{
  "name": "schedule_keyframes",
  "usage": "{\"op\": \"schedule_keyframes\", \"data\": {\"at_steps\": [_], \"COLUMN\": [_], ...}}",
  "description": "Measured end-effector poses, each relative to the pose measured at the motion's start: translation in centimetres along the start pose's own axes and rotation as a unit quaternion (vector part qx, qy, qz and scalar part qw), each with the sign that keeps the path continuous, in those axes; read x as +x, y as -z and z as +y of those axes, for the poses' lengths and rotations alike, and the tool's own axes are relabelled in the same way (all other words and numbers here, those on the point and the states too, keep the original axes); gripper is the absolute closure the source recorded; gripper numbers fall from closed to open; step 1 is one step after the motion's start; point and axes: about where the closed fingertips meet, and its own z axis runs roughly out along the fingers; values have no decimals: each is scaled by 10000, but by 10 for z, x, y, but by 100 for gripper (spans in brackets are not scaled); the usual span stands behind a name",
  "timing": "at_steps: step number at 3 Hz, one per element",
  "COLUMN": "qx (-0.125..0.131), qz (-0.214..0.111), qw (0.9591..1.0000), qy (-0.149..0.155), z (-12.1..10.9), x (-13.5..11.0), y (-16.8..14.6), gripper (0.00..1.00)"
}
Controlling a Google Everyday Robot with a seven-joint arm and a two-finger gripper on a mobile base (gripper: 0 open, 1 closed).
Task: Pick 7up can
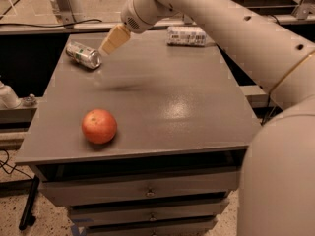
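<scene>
The 7up can [84,55] lies on its side at the far left of the grey table [162,107], silvery with green markings. My gripper [112,41] hangs above the table just right of the can, its cream fingers [114,38] pointing down and left toward it, well above the surface. It holds nothing. My white arm reaches in from the right across the top of the view.
An orange fruit [99,126] sits near the table's front left. A clear plastic bottle with a white label [186,35] lies at the back edge, right of the gripper. Drawers [147,193] are under the tabletop. Cables and a stand are on the floor at the left.
</scene>
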Motion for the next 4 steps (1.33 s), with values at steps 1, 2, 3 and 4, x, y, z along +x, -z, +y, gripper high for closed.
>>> {"op": "schedule_keyframes", "data": {"at_steps": [1,2,3,4], "qx": [-14,-62,-340,-598], "qz": [-27,-131,-374,-454], "qw": [10000,9999,9986,9969], "qy": [-25,-84,-176,-244], "z": [-3,0,19,34], "x": [0,0,-2,-4], "y": [-7,-12,-51,-95], "gripper": [0,0,0,0]}}
